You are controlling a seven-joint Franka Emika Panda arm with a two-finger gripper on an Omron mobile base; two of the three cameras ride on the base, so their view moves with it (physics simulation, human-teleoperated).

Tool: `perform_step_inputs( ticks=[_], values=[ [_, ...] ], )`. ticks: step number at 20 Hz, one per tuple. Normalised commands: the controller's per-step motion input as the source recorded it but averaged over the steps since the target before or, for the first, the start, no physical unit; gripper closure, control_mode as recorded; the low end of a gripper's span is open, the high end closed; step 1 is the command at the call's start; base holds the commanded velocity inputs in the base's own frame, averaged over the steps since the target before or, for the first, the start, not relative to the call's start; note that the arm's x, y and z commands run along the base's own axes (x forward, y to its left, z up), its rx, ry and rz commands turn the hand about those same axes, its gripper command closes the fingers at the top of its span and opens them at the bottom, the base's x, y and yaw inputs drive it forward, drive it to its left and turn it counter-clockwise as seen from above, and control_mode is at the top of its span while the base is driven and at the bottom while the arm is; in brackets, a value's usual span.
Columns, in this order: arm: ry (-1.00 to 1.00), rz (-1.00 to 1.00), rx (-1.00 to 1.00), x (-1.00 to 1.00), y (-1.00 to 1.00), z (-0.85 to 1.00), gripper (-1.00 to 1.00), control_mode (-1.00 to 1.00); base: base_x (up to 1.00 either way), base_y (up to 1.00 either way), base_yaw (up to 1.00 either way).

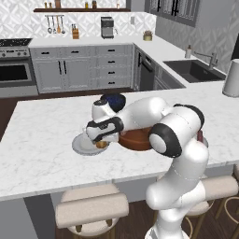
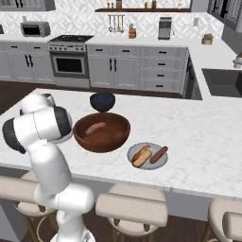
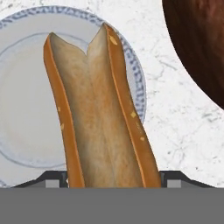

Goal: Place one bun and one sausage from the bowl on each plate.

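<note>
Reaching low, claw (image 1: 100, 144) gripping bun (image 3: 103, 118) over plate (image 3: 22, 131)

I'm working in a home kitchen: oven (image 2: 69, 64), sink (image 1: 193, 70), grey cabinets (image 1: 81, 70), marble tabletop (image 2: 203, 142) with stools (image 2: 132, 210).

You can see the gripper's (image 1: 100, 142) fingers on both sides of the bun (image 3: 100, 113) in the hand view, and the bun's near end runs off the bottom edge. Beside the bun, the brown bowl (image 3: 199, 43) is cut by the top and right edges. In the left base view the arm hides most of that bowl (image 1: 135, 140) and part of the plate (image 1: 81, 145).
</note>
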Motion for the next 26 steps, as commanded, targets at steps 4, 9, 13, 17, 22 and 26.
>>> perform_step_inputs(
  ticks=[4,9,13,17,22,26],
  values=[
    [-0.02,0.0,-0.01,0.25,0.06,-0.21,1.0,-1.0,0.0,0.0,0.0],
    [-0.01,-0.01,-0.01,0.04,0.04,-0.04,1.0,-1.0,0.0,0.0,0.0],
    [0.0,0.0,0.0,0.0,0.0,0.0,-1.0,-1.0,0.0,0.0,0.0],
    [0.0,0.0,0.0,0.0,0.0,0.0,-1.0,-1.0,0.0,0.0,0.0],
    [0.0,0.0,0.0,0.0,0.0,0.0,-1.0,-1.0,0.0,0.0,0.0],
    [-0.02,-0.01,0.0,-0.26,0.0,0.24,-1.0,-1.0,0.0,0.0,0.0]
  ],
)
